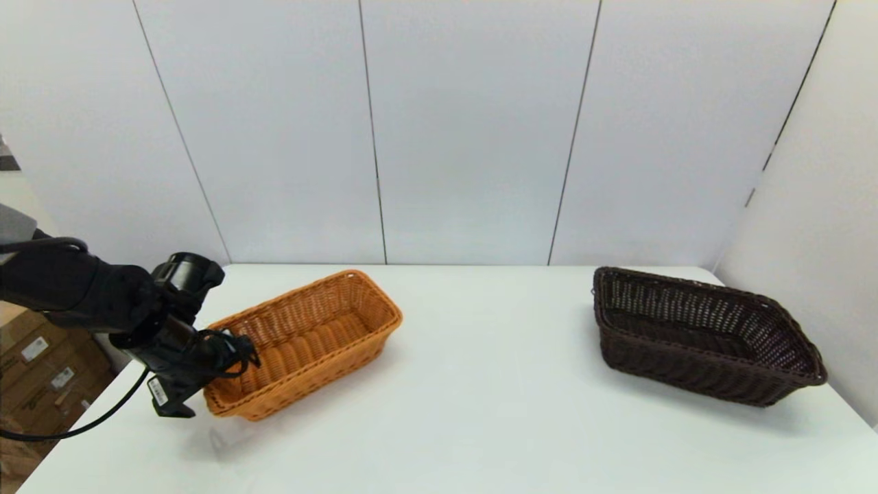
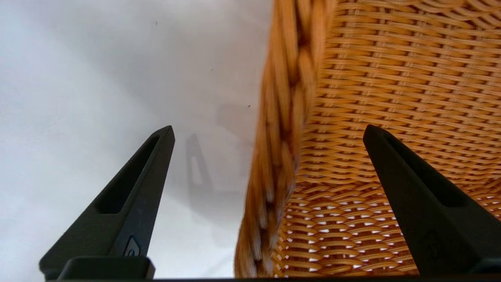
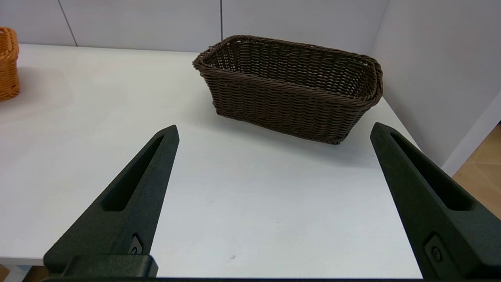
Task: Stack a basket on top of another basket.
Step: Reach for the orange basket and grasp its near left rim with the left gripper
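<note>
The orange-tan basket (image 1: 309, 339) lies at the table's left, and its end shows in the right wrist view (image 3: 8, 66). My left arm (image 1: 164, 336) reaches down at its near left end. My left gripper (image 2: 268, 131) is open astride the braided rim (image 2: 283, 117), one finger over the table outside and the other inside the basket, neither touching the weave. The dark brown basket (image 1: 706, 336) stands alone at the far right (image 3: 289, 86). My right gripper (image 3: 274, 127) is open and empty, hovering near the table's front edge, well short of that basket; it is out of the head view.
The white table (image 1: 494, 425) spreads between the two baskets. A side wall (image 1: 823, 206) stands close behind the dark basket, and panelled wall runs along the back. Cardboard boxes (image 1: 41, 370) sit on the floor off the table's left edge.
</note>
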Tool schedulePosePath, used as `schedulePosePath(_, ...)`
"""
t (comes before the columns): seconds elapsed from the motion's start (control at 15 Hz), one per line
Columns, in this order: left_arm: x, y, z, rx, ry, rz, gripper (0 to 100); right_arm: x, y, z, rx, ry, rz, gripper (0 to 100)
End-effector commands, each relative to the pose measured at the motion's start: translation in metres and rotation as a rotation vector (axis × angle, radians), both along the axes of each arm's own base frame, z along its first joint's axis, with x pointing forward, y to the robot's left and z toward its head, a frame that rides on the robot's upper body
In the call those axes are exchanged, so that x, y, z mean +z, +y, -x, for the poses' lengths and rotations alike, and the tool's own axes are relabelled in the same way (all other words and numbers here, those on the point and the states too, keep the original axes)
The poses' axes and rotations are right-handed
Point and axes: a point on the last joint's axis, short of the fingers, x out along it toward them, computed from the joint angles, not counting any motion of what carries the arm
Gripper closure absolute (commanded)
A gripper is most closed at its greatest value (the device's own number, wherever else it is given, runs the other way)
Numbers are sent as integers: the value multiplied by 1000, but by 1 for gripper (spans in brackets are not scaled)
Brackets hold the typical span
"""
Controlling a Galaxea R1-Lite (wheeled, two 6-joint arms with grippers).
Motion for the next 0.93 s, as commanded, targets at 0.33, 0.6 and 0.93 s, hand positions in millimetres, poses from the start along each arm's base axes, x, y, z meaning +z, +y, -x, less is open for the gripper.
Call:
schedulePosePath(0.33,-6,0,1,11,16,20,0,0,0,0,0,0,1,0)
schedulePosePath(0.6,-10,-1,-1,12,19,26,0,0,0,0,0,0,1,0)
schedulePosePath(0.93,-11,-1,-2,0,16,68,100,0,0,0,0,0,2,0)
